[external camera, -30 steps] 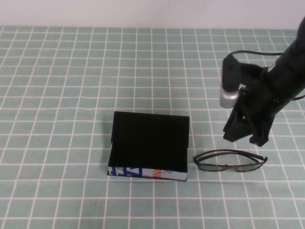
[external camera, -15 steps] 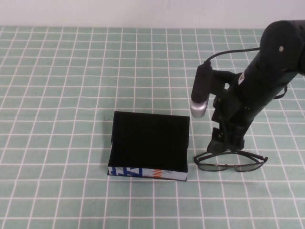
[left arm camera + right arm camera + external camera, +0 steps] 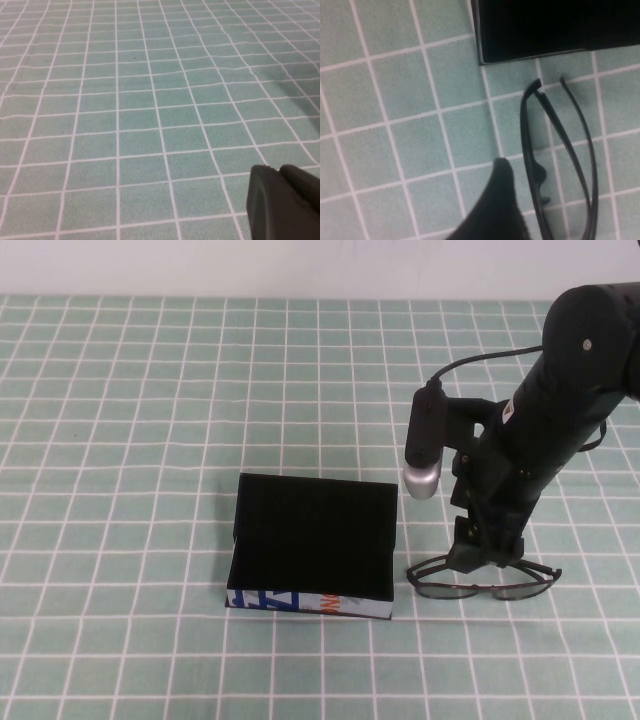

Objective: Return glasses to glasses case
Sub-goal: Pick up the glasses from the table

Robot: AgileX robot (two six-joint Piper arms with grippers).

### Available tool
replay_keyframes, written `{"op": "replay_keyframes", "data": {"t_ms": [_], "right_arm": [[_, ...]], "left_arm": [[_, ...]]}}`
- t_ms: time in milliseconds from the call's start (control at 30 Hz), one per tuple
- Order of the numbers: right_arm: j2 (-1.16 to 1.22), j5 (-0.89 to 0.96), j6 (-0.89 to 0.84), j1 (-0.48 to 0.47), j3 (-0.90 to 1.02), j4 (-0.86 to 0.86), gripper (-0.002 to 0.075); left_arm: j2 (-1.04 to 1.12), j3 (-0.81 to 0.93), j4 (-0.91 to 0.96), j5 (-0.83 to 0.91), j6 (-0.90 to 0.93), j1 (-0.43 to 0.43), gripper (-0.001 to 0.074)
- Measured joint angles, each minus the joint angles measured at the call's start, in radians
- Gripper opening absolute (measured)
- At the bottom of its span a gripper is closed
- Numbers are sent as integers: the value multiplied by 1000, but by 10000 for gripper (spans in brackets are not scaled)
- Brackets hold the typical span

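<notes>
i see the right gripper [image 3: 487, 552] low at lower right, jaws spread, holding nothing, over the glasses [image 3: 484, 580] lying on the tabletop [image 3: 130, 420] beside the open glasses case [image 3: 312, 548]. left gripper [image 3: 285, 202]: cannot tell.

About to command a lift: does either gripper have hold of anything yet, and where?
Nothing is held. The right gripper sits open, low over the glasses lying on the table beside the glasses case; the left gripper is empty.
</notes>
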Motion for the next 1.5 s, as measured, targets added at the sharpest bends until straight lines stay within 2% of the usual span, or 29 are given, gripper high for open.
{"op": "replay_keyframes", "data": {"t_ms": [467, 833, 1333, 1500], "right_arm": [[53, -57, -7, 0, 0, -71, 556], [105, -53, 44, 0, 0, -75, 610], [110, -19, 45, 0, 2, -118, 613], [110, -27, 45, 0, 55, -135, 613]], "left_arm": [[0, 0, 0, 0, 0, 0, -2], [0, 0, 0, 0, 0, 0, -2], [0, 0, 0, 0, 0, 0, -2], [0, 0, 0, 0, 0, 0, -2]]}}
